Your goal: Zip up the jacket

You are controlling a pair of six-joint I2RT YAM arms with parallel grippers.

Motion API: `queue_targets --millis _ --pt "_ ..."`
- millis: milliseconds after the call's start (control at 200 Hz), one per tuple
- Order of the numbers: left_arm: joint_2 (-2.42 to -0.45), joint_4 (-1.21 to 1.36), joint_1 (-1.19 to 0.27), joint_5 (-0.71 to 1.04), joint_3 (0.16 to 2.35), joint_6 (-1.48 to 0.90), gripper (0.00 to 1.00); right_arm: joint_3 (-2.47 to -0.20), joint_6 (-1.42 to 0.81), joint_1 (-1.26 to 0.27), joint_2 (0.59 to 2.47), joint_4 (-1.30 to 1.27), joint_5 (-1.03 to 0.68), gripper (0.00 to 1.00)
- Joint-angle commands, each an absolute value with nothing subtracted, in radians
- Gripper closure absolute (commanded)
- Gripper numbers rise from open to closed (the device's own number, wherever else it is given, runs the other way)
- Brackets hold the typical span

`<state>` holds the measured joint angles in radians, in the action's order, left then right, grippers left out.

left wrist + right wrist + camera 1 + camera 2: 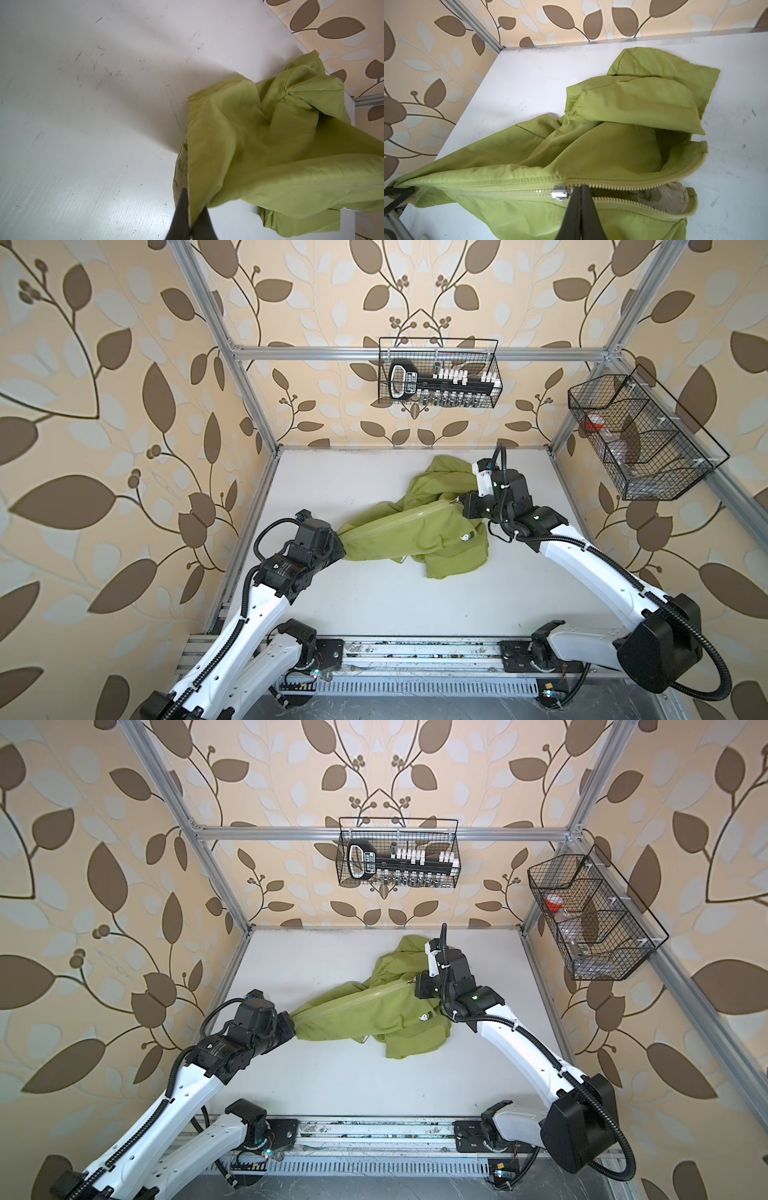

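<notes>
Right now your jacket lies on the white table. In both top views it is drawn into a band running from 8 o'clock to 2 o'clock across the table's middle. Your left gripper is pinched tight on the hem end at 8 o'clock, and a sliver of printed lining shows beside its fingers. Your right gripper is clamped on the metal zipper pull at the 2 o'clock end. From the pull toward the left gripper the zipper is meshed. On the collar side the two rows of teeth stand apart. A sleeve is bunched at about 12 o'clock from the jacket's middle.
</notes>
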<state>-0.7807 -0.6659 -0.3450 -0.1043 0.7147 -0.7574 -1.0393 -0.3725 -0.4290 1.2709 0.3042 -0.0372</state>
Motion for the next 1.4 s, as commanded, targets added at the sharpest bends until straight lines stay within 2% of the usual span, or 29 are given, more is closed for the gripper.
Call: queue_targets --millis 0,1399 --pt "-0.773 -0.681 -0.33 -0.146 0.708 -0.748 1.0 -1.049 -0.353 -0.413 1.255 0.309 -0.017 1.0" --pt "-0.861 -0.687 -0.319 -0.297 0.777 -0.694 1.0 -1.057 -0.398 -0.388 1.25 0.285 -0.058 1.0"
